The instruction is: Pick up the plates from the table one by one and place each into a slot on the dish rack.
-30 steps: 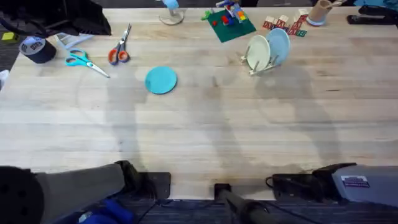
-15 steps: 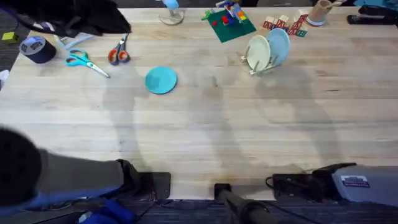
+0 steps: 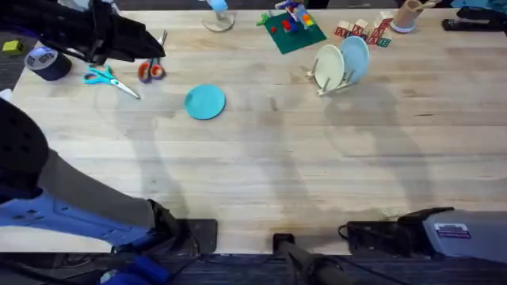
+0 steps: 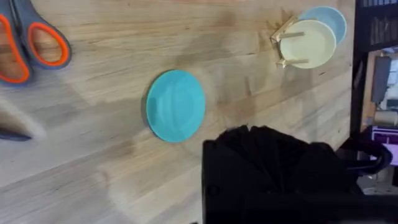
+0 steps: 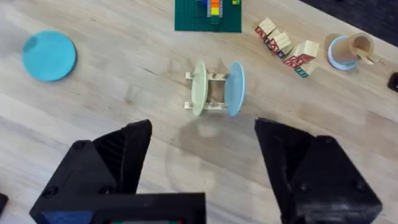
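Scissors (image 3: 111, 80) and tape roll (image 3: 46, 62) at ten o'clock; green baseplate (image 3: 291, 30), blocks (image 3: 363, 32), cup (image 3: 407, 14) toward one.

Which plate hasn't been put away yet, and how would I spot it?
On the wooden table, look left of the dish rack, near the orange-handled scissors. The teal plate lies flat there; the other plates stand upright in the rack.

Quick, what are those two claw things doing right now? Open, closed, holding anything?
Left gripper: closed, holding nothing; it hangs over the scissors at the table's far left.
Right gripper: open, holding nothing.
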